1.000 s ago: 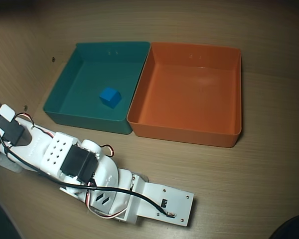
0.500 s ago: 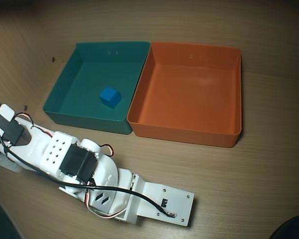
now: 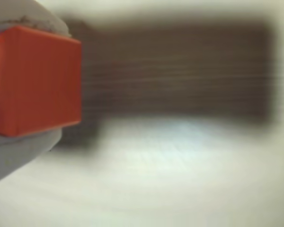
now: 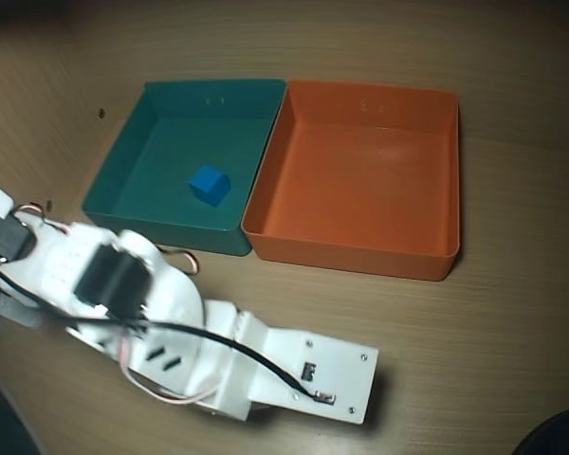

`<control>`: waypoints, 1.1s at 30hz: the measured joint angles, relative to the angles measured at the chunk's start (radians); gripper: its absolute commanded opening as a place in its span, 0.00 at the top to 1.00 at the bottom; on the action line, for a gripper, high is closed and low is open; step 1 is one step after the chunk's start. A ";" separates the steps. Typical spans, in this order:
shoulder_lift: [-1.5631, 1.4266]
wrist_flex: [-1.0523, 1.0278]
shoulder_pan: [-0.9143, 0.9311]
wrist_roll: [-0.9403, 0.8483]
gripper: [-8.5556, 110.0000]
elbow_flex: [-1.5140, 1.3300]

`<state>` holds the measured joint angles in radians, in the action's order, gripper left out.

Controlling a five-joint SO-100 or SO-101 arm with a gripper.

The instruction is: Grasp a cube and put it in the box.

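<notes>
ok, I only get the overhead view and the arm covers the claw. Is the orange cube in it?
Observer: Yes. The wrist view shows the orange cube clamped in the claw, with pale fingers above and below it.
Operator: Lifted?
Observer: Cannot tell. Behind it there is only blurred wooden table with a dark shadow band.
Operator: Is the orange box in the wrist view?
Observer: No, only table.

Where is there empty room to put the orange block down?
The orange tray is bare inside, walls all round. More bare table lies in front of it, right of the arm, in the overhead view. The teal tray holds a blue cube mid-floor. The lower left is crowded by the arm. The gripper holds the orange cube.
</notes>
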<state>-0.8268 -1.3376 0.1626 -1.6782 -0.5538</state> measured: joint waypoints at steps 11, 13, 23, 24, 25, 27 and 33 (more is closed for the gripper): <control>-0.279 0.000 -0.173 0.000 0.98 0.006; -0.284 0.000 -0.222 0.000 0.98 0.021; -0.290 0.000 -0.402 0.000 0.98 0.025; -0.290 0.000 -0.422 0.000 0.98 0.025; -0.290 0.000 -0.439 0.000 0.98 0.025; -0.290 0.000 -0.472 0.000 0.98 0.025; -0.222 0.000 -0.537 0.000 0.98 0.055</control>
<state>-1.0492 -1.3376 -0.3743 -1.6782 -0.4985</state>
